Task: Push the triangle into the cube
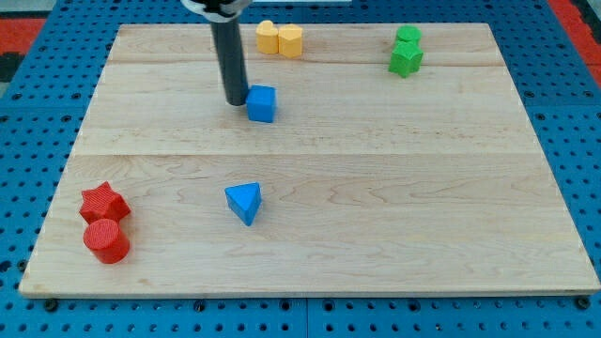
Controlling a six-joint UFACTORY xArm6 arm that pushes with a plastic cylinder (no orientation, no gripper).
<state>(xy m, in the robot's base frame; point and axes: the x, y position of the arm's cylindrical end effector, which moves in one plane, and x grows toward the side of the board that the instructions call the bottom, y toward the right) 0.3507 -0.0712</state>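
My tip, a bare rod holding nothing, stands in the upper frame just left of the blue cube; the blue triangular block lies well below both.

A pale wooden worktop of glued planks fills most of the view, evenly lit. Around it lies a blue perforated surface, with red patches at 11 and 1 o'clock.
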